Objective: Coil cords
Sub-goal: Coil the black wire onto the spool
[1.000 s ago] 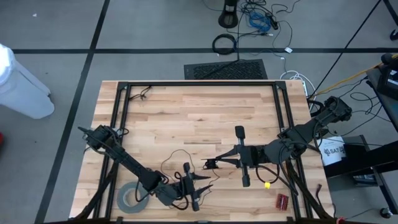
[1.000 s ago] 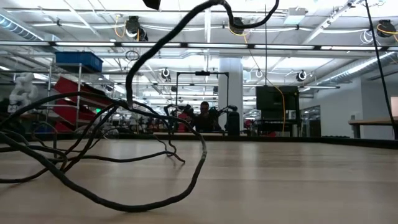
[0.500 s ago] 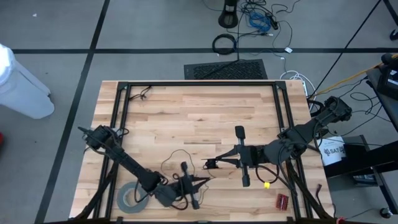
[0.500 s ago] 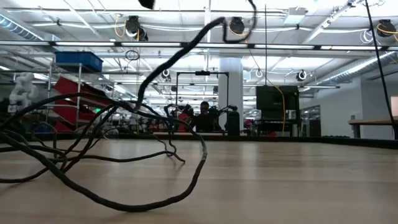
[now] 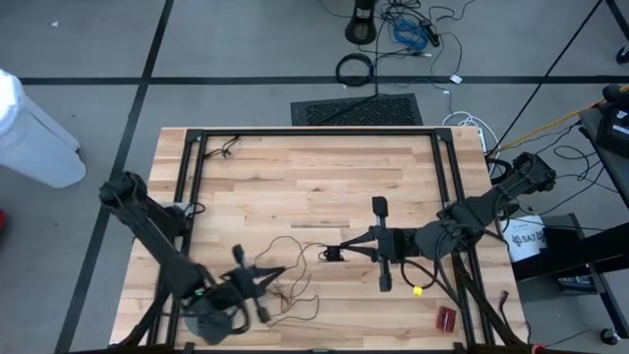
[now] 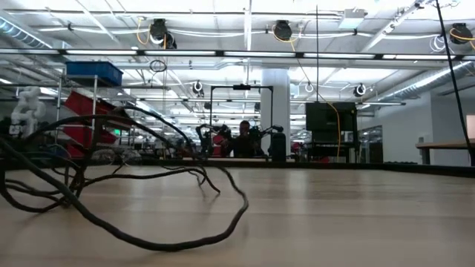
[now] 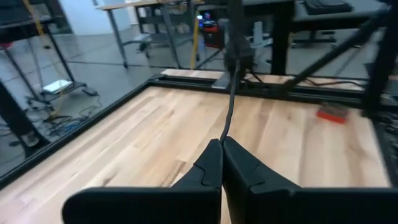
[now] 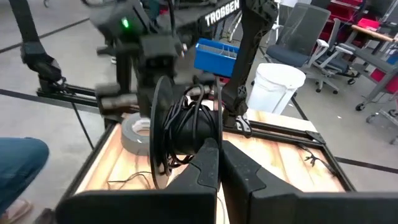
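Wire (image 7: 227,112) runs from closed left pincer (image 7: 221,147), far end blurred.

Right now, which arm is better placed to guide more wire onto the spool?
Left, probably. The left gripper is shut on the thin dark wire; the right gripper is shut on the small round black spool.
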`<action>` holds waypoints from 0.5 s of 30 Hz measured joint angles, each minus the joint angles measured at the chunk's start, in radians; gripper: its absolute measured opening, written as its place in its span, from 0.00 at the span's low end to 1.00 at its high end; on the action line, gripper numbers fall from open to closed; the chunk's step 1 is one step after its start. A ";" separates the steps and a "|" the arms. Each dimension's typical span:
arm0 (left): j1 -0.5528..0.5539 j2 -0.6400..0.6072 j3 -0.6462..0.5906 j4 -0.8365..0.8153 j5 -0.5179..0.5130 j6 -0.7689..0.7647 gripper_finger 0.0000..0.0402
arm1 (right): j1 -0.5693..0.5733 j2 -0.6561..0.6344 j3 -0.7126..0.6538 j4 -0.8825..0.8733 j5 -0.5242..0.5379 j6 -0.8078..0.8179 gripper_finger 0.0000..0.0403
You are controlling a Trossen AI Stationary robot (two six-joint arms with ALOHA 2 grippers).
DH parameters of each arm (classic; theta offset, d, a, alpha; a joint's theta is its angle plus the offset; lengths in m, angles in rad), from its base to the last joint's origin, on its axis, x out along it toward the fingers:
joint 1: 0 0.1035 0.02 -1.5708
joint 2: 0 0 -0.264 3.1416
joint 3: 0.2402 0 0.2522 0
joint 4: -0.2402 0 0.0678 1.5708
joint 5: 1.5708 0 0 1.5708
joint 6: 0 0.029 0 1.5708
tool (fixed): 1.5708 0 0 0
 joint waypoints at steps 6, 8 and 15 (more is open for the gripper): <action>-0.085 -0.078 0.000 -0.010 -0.075 0.036 0.00 | -0.039 0.027 0.000 -0.001 0.001 -0.021 0.00; -0.107 -0.101 0.000 0.004 -0.115 0.057 0.00 | -0.056 0.040 0.000 -0.003 0.001 -0.026 0.00; -0.158 -0.178 0.000 0.142 -0.251 0.267 0.00 | -0.121 0.080 0.000 -0.002 0.002 -0.036 0.00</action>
